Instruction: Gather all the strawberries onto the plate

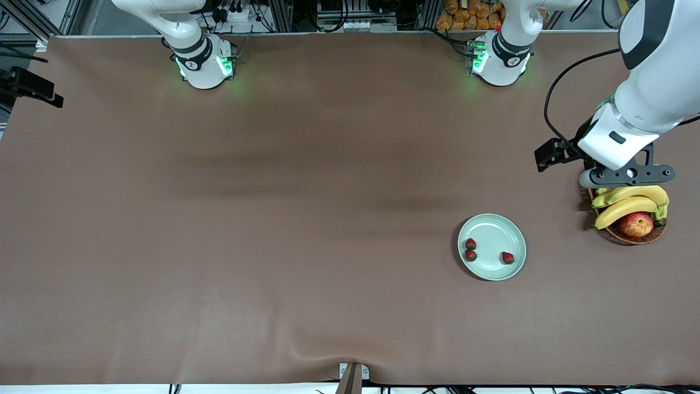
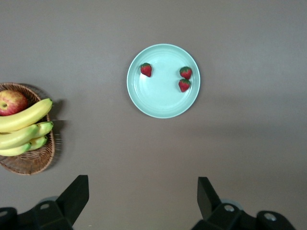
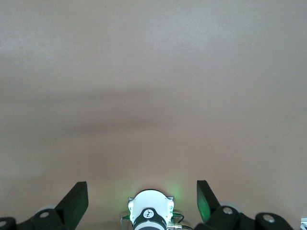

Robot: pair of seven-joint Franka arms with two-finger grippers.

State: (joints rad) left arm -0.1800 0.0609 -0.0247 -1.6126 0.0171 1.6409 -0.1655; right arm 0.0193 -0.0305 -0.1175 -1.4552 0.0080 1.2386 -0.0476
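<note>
We can read no brand or lettering anywhere; the only marks are small round emblems on the arm bases, too small to make out. The counter [image 1: 273,219] is covered by a plain brown cloth, slightly rumpled along the edge nearest the front camera. Above the counter's top edge we see metal framing, cables and a heap of orange items.

The plate [image 1: 492,247] sits on the cloth toward the left arm's end of the counter. All three strawberries [image 1: 471,244] lie in it: two close together, the third [image 1: 508,258] apart from them, nearer the basket. The wicker basket [image 1: 629,221] holds bananas [image 1: 629,203] and an apple [image 1: 636,224], well apart from the plate.

The left hand [image 2: 143,203] hangs in the air by the basket, its fingers [image 2: 76,194] spread wide and holding nothing. The right hand [image 3: 142,201] waits over bare cloth near its own base [image 3: 151,211], its fingers [image 3: 76,199] likewise spread and empty.
</note>
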